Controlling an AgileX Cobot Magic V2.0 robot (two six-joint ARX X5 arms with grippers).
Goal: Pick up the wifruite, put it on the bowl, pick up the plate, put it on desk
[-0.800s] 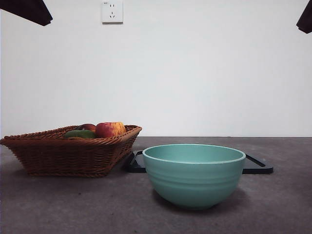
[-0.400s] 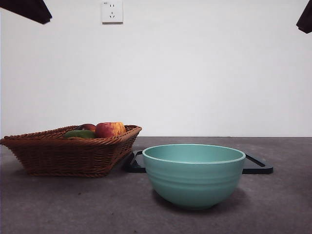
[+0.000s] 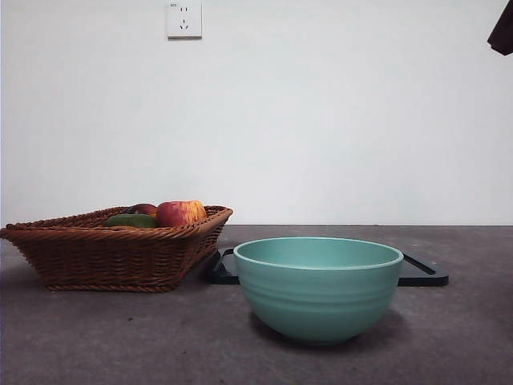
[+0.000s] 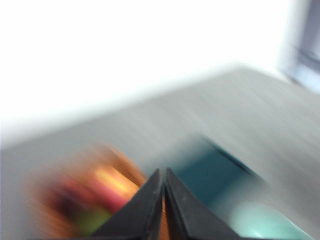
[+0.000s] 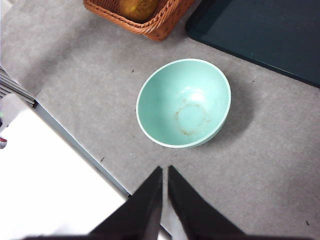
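a teal-green ridged bowl [image 3: 318, 289] sits centre frame on the speckled grey desk [image 3: 96, 337]. the tan-brown fruit [image 5: 136, 7] lies in the brown wicker basket [image 3: 112, 249], lower left, nearer the left gripper [image 4: 163, 172], whose jaws are closed and empty.

The front view is evenly lit and sharp; the white wall [image 3: 321, 120] is bright, and soft shadows lie beneath the bowl [image 3: 318, 287] and the basket [image 3: 112, 249]; the left wrist view is heavily motion-blurred and its upper half blown out white; the right wrist view is clear, with a washed-out white patch at one corner.
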